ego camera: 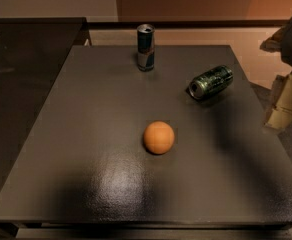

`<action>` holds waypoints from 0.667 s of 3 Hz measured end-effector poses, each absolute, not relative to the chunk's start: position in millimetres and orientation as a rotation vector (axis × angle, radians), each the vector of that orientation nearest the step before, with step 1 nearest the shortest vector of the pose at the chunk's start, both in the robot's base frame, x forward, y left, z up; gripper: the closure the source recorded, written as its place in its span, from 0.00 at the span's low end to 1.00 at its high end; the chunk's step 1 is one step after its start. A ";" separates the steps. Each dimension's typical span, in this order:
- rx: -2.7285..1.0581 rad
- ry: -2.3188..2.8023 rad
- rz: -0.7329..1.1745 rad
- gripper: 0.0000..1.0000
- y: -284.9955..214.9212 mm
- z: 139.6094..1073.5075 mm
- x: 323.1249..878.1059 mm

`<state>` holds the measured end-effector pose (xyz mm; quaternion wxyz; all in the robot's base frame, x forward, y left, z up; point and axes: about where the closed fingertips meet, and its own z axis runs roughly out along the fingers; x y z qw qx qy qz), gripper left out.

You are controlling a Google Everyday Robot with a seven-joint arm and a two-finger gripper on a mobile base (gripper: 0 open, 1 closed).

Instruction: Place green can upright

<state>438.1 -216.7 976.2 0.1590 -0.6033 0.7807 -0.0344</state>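
Observation:
The green can (211,82) lies on its side on the dark table (86,149), at the back right, with its silver top rim facing front-left. My gripper (284,104) hangs at the right edge of the view, beyond the table's right edge, to the right of the green can and a little nearer than it, and apart from it. It holds nothing that I can see.
A slim blue-and-silver can (145,47) stands upright at the back middle of the table. An orange (159,137) rests near the table's centre, in front of the green can. A dark counter (21,54) adjoins the table on the left.

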 end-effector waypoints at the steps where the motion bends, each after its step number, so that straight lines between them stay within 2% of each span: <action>1: -1.728 2.228 -0.110 0.00 -217.1 977.9 439.0; 2: -1.731 2.201 -0.110 0.00 -222.3 980.5 451.6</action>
